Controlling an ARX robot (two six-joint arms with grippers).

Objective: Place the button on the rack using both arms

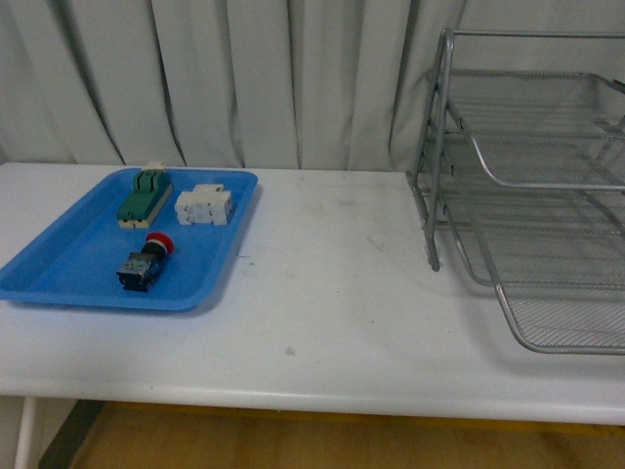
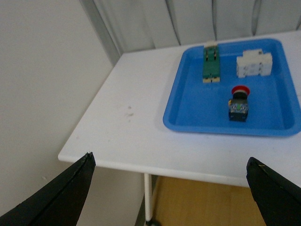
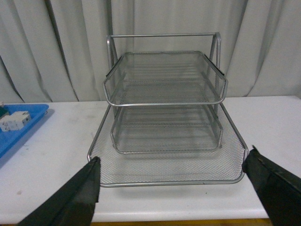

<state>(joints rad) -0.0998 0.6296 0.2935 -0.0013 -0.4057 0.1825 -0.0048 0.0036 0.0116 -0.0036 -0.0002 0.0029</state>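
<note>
The button (image 1: 146, 261) lies on its side in the blue tray (image 1: 59, 264), red cap toward the curtain; the left wrist view shows the button (image 2: 239, 103) too. The silver wire rack (image 1: 532, 186) stands at the table's right, its lowest tray pulled out toward me. My left gripper (image 2: 169, 162) is open, back from the table's near left edge and well short of the button. My right gripper (image 3: 171, 162) is open, facing the rack (image 3: 164, 108) just before its front rim. Neither arm shows in the front view.
In the blue tray (image 2: 197, 113) a green block (image 1: 145, 193) and a white blocky part (image 1: 205, 205) lie behind the button. White curtains hang behind the white table (image 1: 332, 293). Floor shows beyond the table's near edge.
</note>
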